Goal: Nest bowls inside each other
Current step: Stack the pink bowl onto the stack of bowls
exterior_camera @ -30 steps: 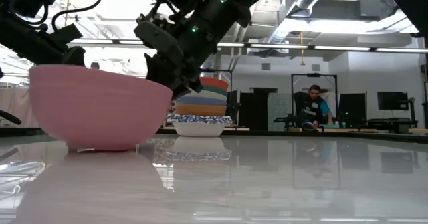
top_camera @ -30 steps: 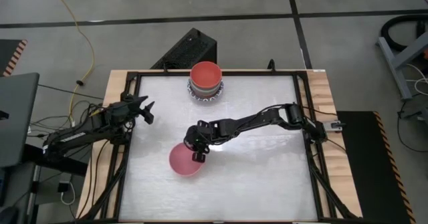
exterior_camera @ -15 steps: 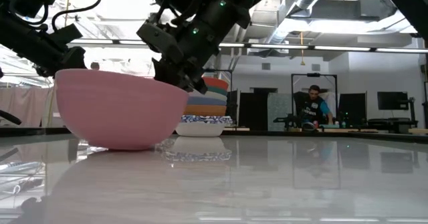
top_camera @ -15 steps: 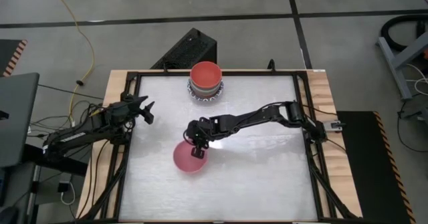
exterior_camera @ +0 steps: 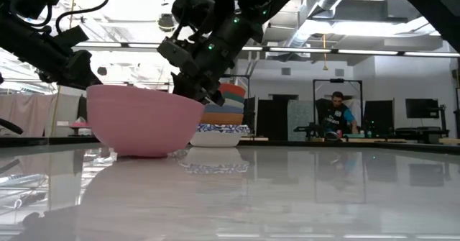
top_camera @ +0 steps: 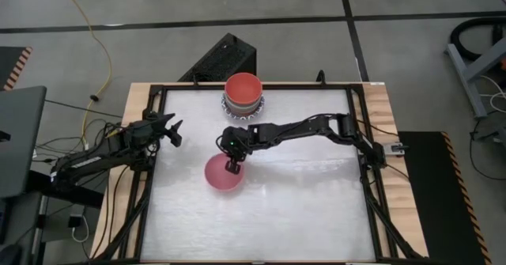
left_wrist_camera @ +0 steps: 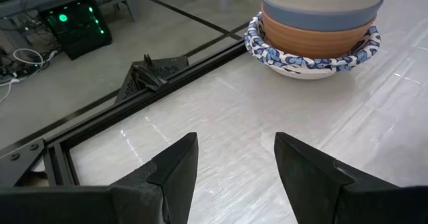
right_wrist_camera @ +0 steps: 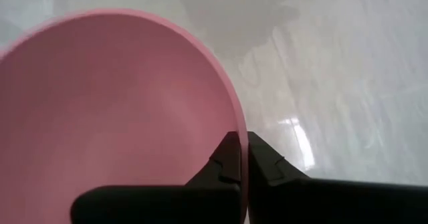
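Observation:
A pink bowl (top_camera: 221,176) (exterior_camera: 144,119) stands upright with its base on the white table, left of the middle. My right gripper (top_camera: 232,167) (right_wrist_camera: 241,158) is shut on its rim. A stack of nested bowls (top_camera: 243,95) (exterior_camera: 224,122) (left_wrist_camera: 321,30) stands at the far edge: red on top, a white blue-patterned one at the bottom resting on the table. My left gripper (top_camera: 175,132) (left_wrist_camera: 235,147) waits open at the table's left edge, pointing toward the stack, with nothing between its fingers. My right gripper pinches the pink bowl's rim (right_wrist_camera: 235,125) on the side toward the stack, one finger (right_wrist_camera: 224,158) inside the bowl and one (right_wrist_camera: 266,160) outside. The fingers slant down from the table's far right. The bowl stays upright, its base on the table.
A black frame (top_camera: 150,107) runs around the table top. A black box (top_camera: 225,59) sits on the floor behind the far edge. Bare table lies to the right and near side of the pink bowl. A person (exterior_camera: 336,115) sits far off in the room.
My right gripper has gone toward the table's far edge and the stack, drawing the pink bowl with it. The bowl has slid along the table, still upright, and now stands closer to the stack.

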### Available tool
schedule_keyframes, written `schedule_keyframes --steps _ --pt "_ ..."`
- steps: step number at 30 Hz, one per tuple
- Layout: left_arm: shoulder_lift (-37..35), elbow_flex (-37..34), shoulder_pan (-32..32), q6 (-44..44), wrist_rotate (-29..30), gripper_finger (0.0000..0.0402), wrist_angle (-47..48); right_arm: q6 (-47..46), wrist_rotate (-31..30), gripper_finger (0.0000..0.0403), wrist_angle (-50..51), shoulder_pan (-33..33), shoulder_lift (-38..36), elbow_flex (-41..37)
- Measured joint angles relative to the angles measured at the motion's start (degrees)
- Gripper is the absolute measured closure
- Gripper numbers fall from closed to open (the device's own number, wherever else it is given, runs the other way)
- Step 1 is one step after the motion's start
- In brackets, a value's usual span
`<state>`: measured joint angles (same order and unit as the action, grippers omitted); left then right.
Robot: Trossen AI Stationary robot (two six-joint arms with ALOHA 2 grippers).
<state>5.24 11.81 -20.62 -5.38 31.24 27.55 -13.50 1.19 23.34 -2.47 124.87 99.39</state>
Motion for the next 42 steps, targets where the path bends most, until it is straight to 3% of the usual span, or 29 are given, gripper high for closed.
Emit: schedule_keyframes --steps 24,42 --pt "0.02 0.01 0.01 0.02 0.0 0.0212 0.0 12.07 0.42 0.0391 12.11 -7.37 0.1 14.6" --pt "0.0 0.0 0.0 0.01 0.0 0.0212 0.0 20.99 0.5 0.0389 27.87 -14.37 0.06 31.72"
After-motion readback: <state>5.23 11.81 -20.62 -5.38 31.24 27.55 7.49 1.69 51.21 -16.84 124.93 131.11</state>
